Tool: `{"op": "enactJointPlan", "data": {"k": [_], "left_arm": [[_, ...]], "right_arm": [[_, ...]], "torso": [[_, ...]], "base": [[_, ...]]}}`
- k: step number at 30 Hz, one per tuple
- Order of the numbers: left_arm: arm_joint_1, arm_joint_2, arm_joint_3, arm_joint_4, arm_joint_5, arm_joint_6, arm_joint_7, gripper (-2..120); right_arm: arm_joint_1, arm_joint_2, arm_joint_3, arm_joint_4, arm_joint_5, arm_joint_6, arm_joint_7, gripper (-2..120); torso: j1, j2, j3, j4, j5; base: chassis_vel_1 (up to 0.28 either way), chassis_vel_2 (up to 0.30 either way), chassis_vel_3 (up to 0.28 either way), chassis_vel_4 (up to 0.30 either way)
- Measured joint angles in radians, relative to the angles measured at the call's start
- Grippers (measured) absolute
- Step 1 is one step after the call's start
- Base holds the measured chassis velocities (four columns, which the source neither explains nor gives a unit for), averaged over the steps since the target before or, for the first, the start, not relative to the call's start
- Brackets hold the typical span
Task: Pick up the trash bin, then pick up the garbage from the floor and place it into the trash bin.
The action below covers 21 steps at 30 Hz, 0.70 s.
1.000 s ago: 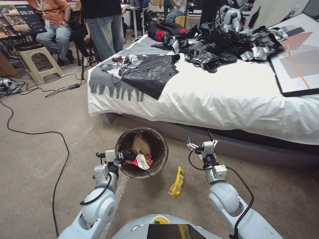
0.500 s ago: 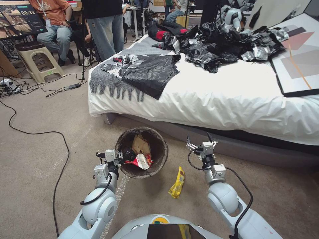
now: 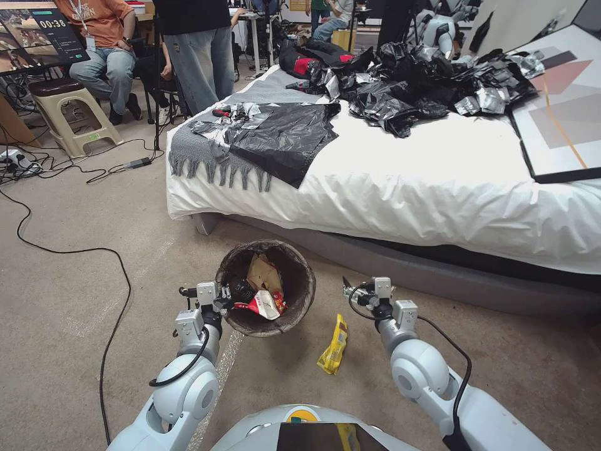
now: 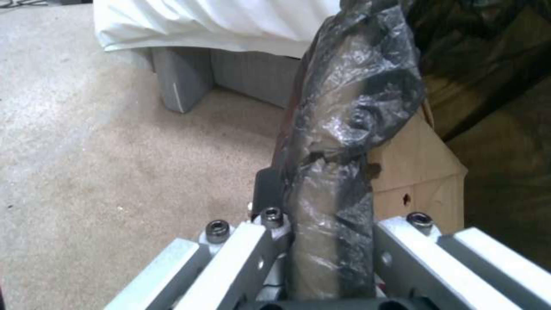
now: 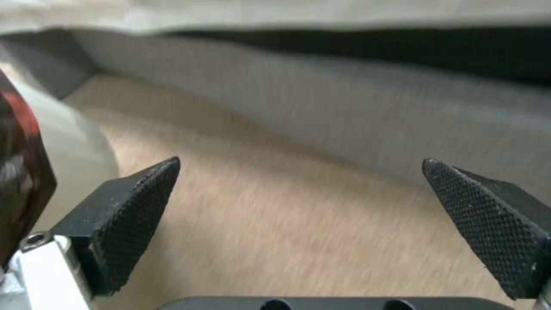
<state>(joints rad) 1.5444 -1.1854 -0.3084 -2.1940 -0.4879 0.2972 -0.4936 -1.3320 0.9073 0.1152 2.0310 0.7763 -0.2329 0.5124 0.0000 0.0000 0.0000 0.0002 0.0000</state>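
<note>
The trash bin [image 3: 294,300], lined with a dark bag, is in front of the bed with a brown paper bag [image 3: 264,273] and a red-and-white wrapper [image 3: 263,307] inside. My left gripper [image 3: 226,302] is shut on its near-left rim. In the left wrist view the crumpled liner over the rim [image 4: 344,129] runs between the fingers of my left gripper [image 4: 321,211]. A yellow snack wrapper [image 3: 333,344] lies on the carpet just right of the bin. My right gripper [image 3: 350,290] hangs low above and slightly beyond that wrapper, open and empty, its fingers [image 5: 132,215] spread wide over carpet.
A bed [image 3: 438,188] with a white sheet stands close behind, its grey base [image 5: 344,112] just ahead of the right gripper. Black plastic sheets [image 3: 282,138] lie on the bed. Cables [image 3: 62,250] run over the floor at left, near a stool [image 3: 69,106] and people.
My right gripper has dropped lower and swung left toward the bin and the yellow wrapper. The left gripper and the bin have stayed put.
</note>
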Motion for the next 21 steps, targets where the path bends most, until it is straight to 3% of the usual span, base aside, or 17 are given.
{"op": "enactJointPlan", "data": {"k": [8, 21], "left_arm": [[-0.027, 0.026, 0.022, 0.012, -0.02, 0.002, -0.001, 3], [-0.043, 0.039, 0.035, 0.015, -0.036, 0.006, -0.004, 3]], "right_arm": [[0.035, -0.002, -0.017, -0.036, 0.146, -0.1, 0.013, 100], [0.071, 0.03, -0.068, -0.124, 0.184, -0.143, 0.026, 100]], "torso": [[0.0, 0.0, 0.0, 0.0002, 0.0003], [0.0, 0.0, 0.0, 0.0, 0.0001]], "base": [[0.0, 0.0, 0.0, 0.0], [0.0, 0.0, 0.0, 0.0]]}}
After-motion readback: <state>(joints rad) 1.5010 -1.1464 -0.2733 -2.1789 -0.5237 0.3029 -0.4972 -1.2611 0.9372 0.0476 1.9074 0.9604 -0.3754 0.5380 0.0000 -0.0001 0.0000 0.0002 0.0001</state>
